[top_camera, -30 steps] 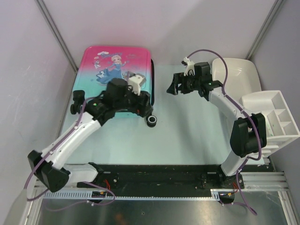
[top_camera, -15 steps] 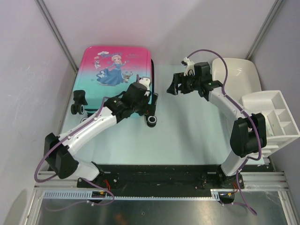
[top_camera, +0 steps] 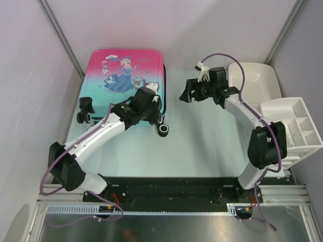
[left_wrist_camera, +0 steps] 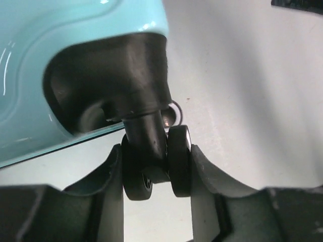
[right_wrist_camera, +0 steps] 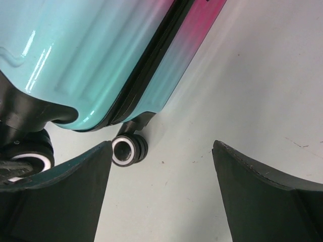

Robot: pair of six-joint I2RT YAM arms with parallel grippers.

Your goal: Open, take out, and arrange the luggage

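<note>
The luggage [top_camera: 123,75], a pink-to-teal hard-shell suitcase with a princess print, lies flat and zipped at the back left of the table. My left gripper [top_camera: 157,112] is at its near right corner. In the left wrist view the left gripper [left_wrist_camera: 155,156] is shut on a black twin wheel [left_wrist_camera: 179,161] under the teal shell [left_wrist_camera: 75,30], with a finger pressed on each side. My right gripper [top_camera: 185,93] hovers open just right of the suitcase. In the right wrist view the right gripper [right_wrist_camera: 161,151] has only bare table between its fingers, near another wheel [right_wrist_camera: 128,149] and the zipper seam [right_wrist_camera: 146,65].
A white tub [top_camera: 255,80] stands at the back right. In front of it a white compartment organiser [top_camera: 295,126] sits at the table's right edge. Two more wheels [top_camera: 85,111] stick out at the suitcase's near left corner. Walls close in the left, back and right.
My left arm moved down a little at the suitcase's near right corner, and its jaws closed from wide open onto the wheel. The right arm stayed still.
</note>
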